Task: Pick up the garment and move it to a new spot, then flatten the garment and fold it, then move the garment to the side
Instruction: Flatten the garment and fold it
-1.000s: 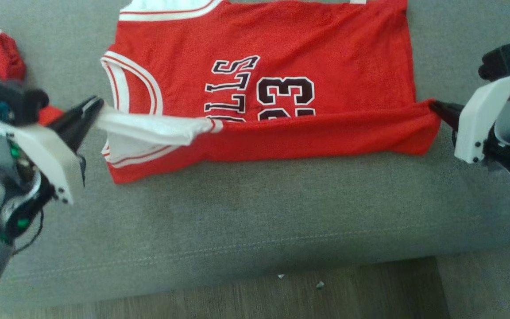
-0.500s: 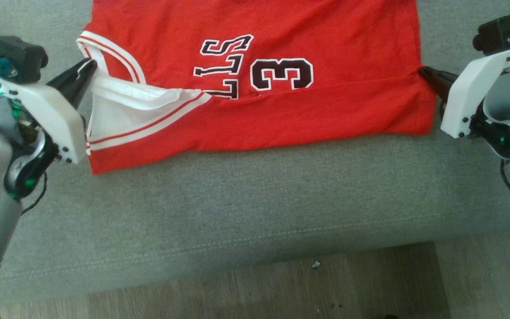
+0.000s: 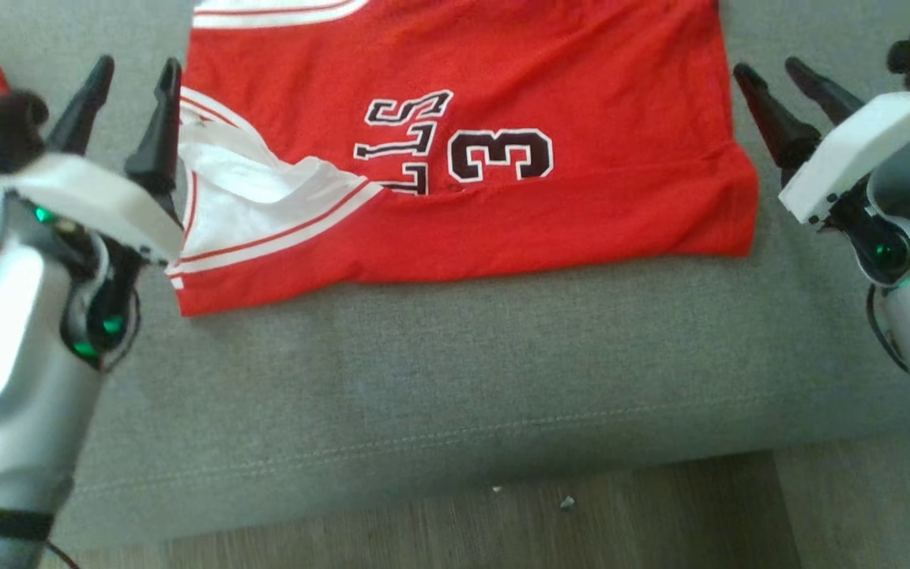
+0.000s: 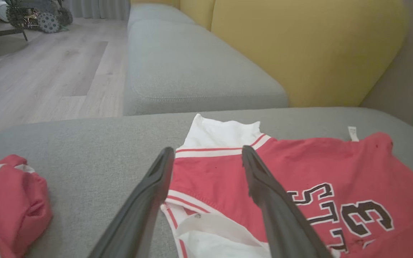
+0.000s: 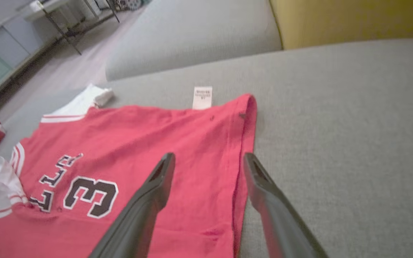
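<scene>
Lying part-folded between two spread claws

The left claw (image 3: 137,67) has its fingers wide apart and holds nothing. Its inner finger stands right at the shoulder edge of the jersey (image 3: 581,95); whether it touches the cloth I cannot tell. The right claw (image 3: 767,67) is equally wide and empty, just beside the hem, with a strip of grey cushion (image 3: 463,371) showing between them.

Behind both claws, toward the robot, the cushion is bare up to its stitched front edge, where the wooden floor (image 3: 660,521) begins. Outward of the right claw the cushion also lies bare. Outward of the left claw, a crumpled red and white cloth (image 4: 9,193) sits near. Past the fingertips of both rises a yellow backrest (image 4: 299,46).

The jersey is red with white trim and spans the space between the claws. Its near edge is folded up over the front, covering the lower part of the black, white-edged number and letters. White lining shows at the armhole by the left claw, and a small white label (image 5: 203,97) sticks out at the far edge.
</scene>
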You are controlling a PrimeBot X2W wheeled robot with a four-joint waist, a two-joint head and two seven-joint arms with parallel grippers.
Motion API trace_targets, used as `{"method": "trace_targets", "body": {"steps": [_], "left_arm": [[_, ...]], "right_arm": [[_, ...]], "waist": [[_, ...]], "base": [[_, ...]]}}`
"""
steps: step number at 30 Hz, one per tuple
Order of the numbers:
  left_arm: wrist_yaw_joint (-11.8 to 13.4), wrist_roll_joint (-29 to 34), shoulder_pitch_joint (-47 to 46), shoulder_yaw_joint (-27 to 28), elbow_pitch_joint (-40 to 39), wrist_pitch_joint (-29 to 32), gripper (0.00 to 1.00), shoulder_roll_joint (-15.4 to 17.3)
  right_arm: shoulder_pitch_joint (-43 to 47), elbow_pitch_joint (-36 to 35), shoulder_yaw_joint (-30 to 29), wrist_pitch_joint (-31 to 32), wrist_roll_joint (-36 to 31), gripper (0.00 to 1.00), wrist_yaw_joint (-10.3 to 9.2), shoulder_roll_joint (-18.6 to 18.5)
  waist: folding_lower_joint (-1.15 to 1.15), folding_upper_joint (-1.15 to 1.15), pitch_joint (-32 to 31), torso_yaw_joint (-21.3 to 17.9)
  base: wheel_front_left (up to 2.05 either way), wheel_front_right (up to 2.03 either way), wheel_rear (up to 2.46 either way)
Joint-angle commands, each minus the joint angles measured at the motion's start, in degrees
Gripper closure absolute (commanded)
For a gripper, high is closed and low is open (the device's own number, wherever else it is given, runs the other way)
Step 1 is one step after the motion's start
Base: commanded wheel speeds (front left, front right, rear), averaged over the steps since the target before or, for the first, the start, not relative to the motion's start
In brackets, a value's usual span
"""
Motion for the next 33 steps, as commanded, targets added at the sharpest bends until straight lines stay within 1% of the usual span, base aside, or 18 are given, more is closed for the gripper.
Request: {"method": "trace_targets", "body": {"steps": [1,4,8,9,11,12,15,18,21,24,28,33], "left_arm": [[1.0,-0.9,1.2,3.4,-2.5,-2.9,0.00,1.1],[2.6,-1.6,4.7,4.6,-4.2,-6.4,0.00,-0.3],[5.1,-1.4,9.6,5.7,-7.4,-9.0,0.00,-2.9],[6.3,-0.8,12.1,6.3,-9.6,-9.6,0.00,-4.4],[7.4,-0.1,14.7,7.2,-11.6,-9.9,0.00,-6.0],[7.4,-0.1,14.7,7.2,-11.6,-9.9,0.00,-6.0],[8.3,2.4,18.8,8.5,-15.0,-10.0,0.00,-8.4],[8.3,7.5,22.6,8.4,-18.0,-10.0,0.00,-9.5],[8.4,10.9,26.1,9.4,-19.2,-10.1,0.00,-11.9],[8.2,12.7,29.2,11.8,-20.0,-10.1,0.00,-15.0],[6.8,15.8,32.2,14.5,-20.3,-10.1,0.00,-17.8],[4.6,18.9,32.9,16.4,-18.9,-10.1,0.00,-19.5]], "right_arm": [[2.1,-2.6,-0.7,-3.5,0.9,0.00,0.36,0.0],[4.6,-4.8,-1.5,-7.6,2.2,0.00,0.36,0.6],[8.4,-7.4,-2.4,-13.1,1.0,0.00,0.36,1.2],[10.2,-8.4,-3.3,-15.7,-0.6,0.00,0.36,1.6],[12.2,-9.4,-4.9,-18.3,-2.2,0.00,0.36,2.3],[12.2,-9.4,-4.9,-18.3,-2.2,0.00,0.36,2.3],[15.2,-10.8,-7.3,-21.6,-5.6,0.00,0.36,3.4],[18.0,-12.9,-10.2,-23.8,-9.5,0.00,0.36,5.2],[21.6,-15.1,-13.8,-25.3,-13.2,0.00,0.36,7.6],[25.5,-17.6,-16.4,-25.8,-17.8,0.00,0.36,10.5],[29.8,-20.8,-19.7,-26.0,-21.6,0.00,0.36,15.0],[32.6,-24.1,-21.8,-24.8,-25.0,0.00,0.36,17.9]], "waist": [[0.00,0.00,-2.2,0.4],[0.00,0.00,-4.6,0.7],[0.00,0.00,-7.7,1.2],[0.00,0.00,-8.9,1.5],[0.00,0.00,-10.0,1.8],[0.00,0.00,-10.0,1.8],[0.00,0.00,-11.2,2.1],[0.00,0.00,-11.4,2.2],[0.00,0.00,-12.2,2.4],[0.00,0.00,-12.9,2.3],[0.00,0.00,-13.1,2.0],[0.00,0.00,-12.7,1.6]], "base": [[0.00,0.00,0.00],[0.00,0.00,0.00],[0.00,0.00,0.00],[0.00,0.00,0.00],[0.00,0.00,0.00],[0.00,0.00,0.00],[0.00,0.00,0.00],[0.00,0.00,0.00],[0.00,0.00,0.00],[0.00,0.00,0.00],[0.00,0.00,0.00],[0.00,0.00,0.00]]}}
